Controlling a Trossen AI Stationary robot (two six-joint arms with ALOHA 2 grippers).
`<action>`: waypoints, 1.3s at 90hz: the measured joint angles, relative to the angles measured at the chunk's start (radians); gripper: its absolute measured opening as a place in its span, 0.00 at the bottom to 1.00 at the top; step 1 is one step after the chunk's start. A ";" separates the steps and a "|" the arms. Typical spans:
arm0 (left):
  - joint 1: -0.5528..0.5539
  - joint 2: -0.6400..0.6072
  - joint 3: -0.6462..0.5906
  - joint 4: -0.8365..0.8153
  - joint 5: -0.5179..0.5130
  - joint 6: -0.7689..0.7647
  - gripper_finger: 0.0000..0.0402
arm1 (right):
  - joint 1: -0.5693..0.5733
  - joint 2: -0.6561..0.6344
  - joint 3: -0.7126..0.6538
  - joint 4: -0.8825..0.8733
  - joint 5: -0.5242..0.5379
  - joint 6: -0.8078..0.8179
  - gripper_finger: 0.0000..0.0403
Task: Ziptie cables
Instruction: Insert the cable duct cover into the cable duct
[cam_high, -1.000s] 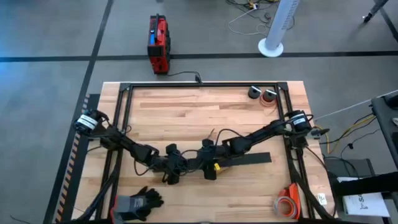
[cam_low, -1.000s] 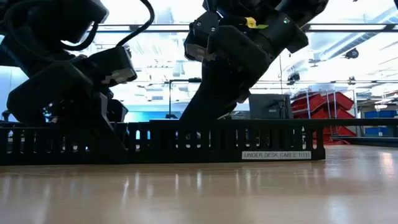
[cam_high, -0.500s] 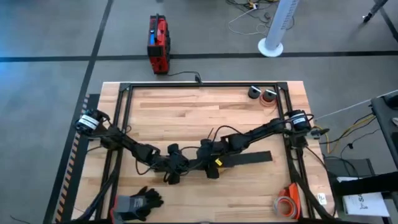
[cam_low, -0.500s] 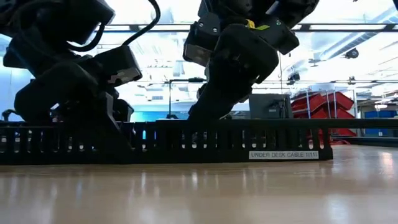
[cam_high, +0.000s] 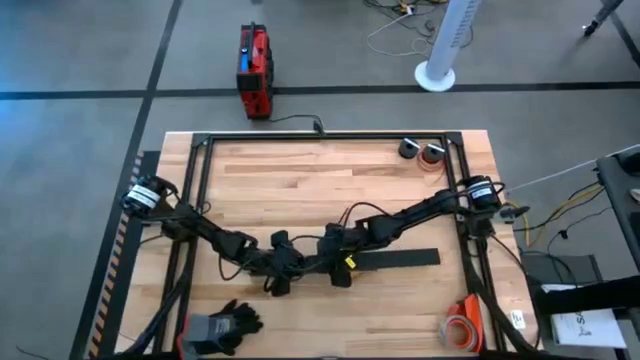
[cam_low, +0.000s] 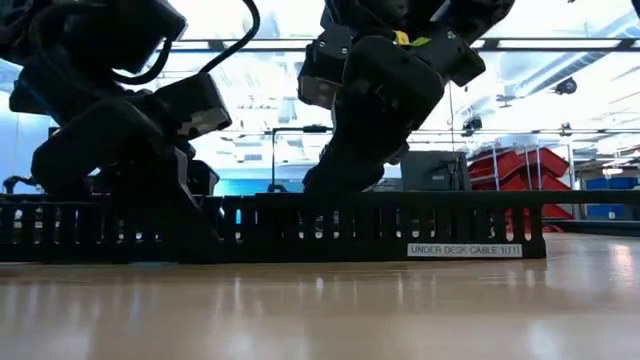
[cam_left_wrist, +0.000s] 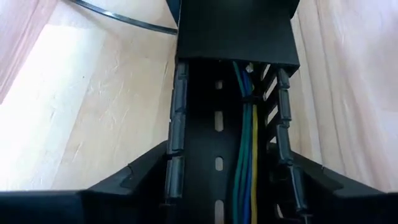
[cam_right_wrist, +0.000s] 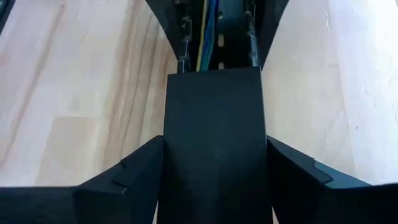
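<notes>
While the overhead camera shows only two dark arms meeting low on the desk (cam_high: 300, 175), the wrist cameras tell us more: the cables (cam_left_wrist: 245, 155), green, yellow and blue strands, run along the inside of the black slotted channel (cam_left_wrist: 202, 124), with a thin black tie around them. From above, those wires are hidden entirely. The left pincer (cam_high: 285, 270) sits over the channel's left end, its fingers (cam_left_wrist: 143, 177) closed on either side of the walls, gripping the channel. The right pincer (cam_high: 335, 268) faces it just beside, fingers (cam_right_wrist: 118, 177) likewise straddling a flat black cover (cam_right_wrist: 214, 137) on the channel. Down at desk level, both pincers press close behind the toothed wall, where a white label (cam_low: 463, 250) reads clearly.
</notes>
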 joint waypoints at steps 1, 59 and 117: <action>0.001 0.000 0.000 0.002 -0.001 0.002 0.55 | 0.000 0.000 0.000 0.003 0.000 -0.001 0.53; 0.028 -0.002 0.003 -0.015 -0.009 0.024 0.55 | -0.021 0.000 0.002 0.008 0.065 -0.004 0.57; 0.030 -0.007 0.003 0.004 -0.024 0.009 0.57 | -0.013 -0.011 -0.002 0.096 0.155 -0.083 0.68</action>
